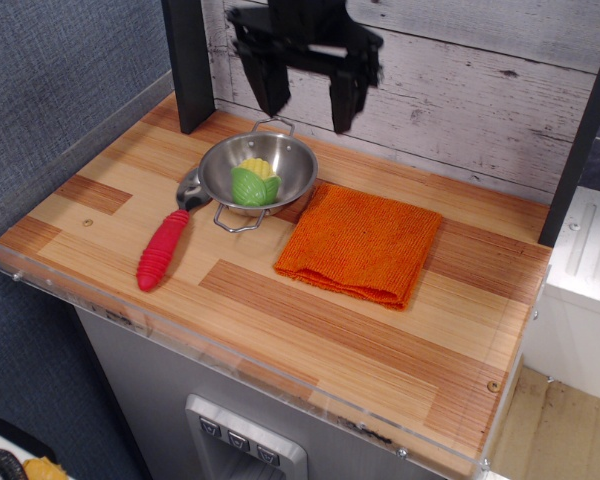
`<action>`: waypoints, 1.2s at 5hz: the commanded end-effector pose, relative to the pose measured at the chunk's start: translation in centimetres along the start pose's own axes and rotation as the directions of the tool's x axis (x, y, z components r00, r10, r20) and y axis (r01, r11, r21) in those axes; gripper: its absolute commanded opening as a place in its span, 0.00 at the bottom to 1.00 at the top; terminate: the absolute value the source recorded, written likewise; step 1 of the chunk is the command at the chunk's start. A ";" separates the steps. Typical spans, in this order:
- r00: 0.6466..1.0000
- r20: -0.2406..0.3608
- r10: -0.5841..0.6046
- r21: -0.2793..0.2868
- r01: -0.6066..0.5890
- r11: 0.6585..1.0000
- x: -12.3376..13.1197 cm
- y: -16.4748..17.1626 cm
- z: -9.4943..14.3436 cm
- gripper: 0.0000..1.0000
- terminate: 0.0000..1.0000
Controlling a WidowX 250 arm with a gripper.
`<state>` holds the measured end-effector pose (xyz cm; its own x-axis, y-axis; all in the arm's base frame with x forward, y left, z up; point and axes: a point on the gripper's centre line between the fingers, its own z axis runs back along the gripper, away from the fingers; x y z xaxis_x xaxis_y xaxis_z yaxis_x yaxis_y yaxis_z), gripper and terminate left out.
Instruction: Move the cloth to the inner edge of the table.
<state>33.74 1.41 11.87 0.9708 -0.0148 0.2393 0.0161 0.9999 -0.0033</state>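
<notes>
Jaws are spread wide with nothing between them. I've got the gripper (305, 105) hanging in the air near the back wall, fingers pointing down, above the far rim of the bowl (258, 172) and clear of it.

Bowl is steel, two wire handles, sitting on the table (310, 330) toward the back left. Inside it there's a toy corn cob (252, 183), yellow kernels with green husk.

Just left of the bowl a spoon (167, 240) with a red ribbed handle lies flat; its metal end is tucked against or under the bowl's edge, I can't tell which from here.

The cloth (360, 243) is orange, folded into a rough rectangle, lying flat around the middle of the table, slightly right of centre. Its upper left corner is right next to the bowl, maybe touching. It's well short of the back wall and well back from the front acrylic rim (230, 360). Gripper isn't touching it.

Dark post (188, 62) stands at the back left corner, left of the gripper.
</notes>
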 end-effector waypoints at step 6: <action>0.973 -0.206 -0.102 0.002 0.105 0.995 -2.7 -2.7 -10.0 1.00 0.00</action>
<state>33.37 -1.29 1.02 0.9940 -0.1090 0.0128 0.1087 0.9939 0.0197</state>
